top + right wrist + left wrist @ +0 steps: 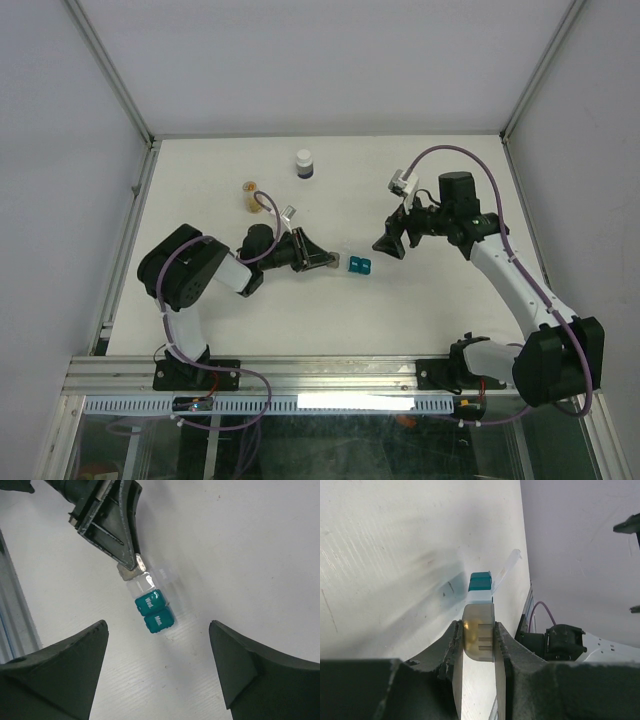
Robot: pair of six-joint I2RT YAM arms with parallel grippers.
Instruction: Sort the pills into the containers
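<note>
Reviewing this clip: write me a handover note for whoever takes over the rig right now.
Left gripper: shut on the grey-brown cell of the pill organizer, held low.
Right gripper: open, empty, hovering to the right of the organizer.
The organizer's teal cells lie in line just past the grey-brown one and a clear one, with both lids shut.
Pills: the only ones visible sit in the vial far back-left, untouched, near a dark white-capped bottle.
Done: organizer gripped, clear cell's lid open; no cell shows anything inside.
Left: fetch the vial, open it, sort its contents.
</note>
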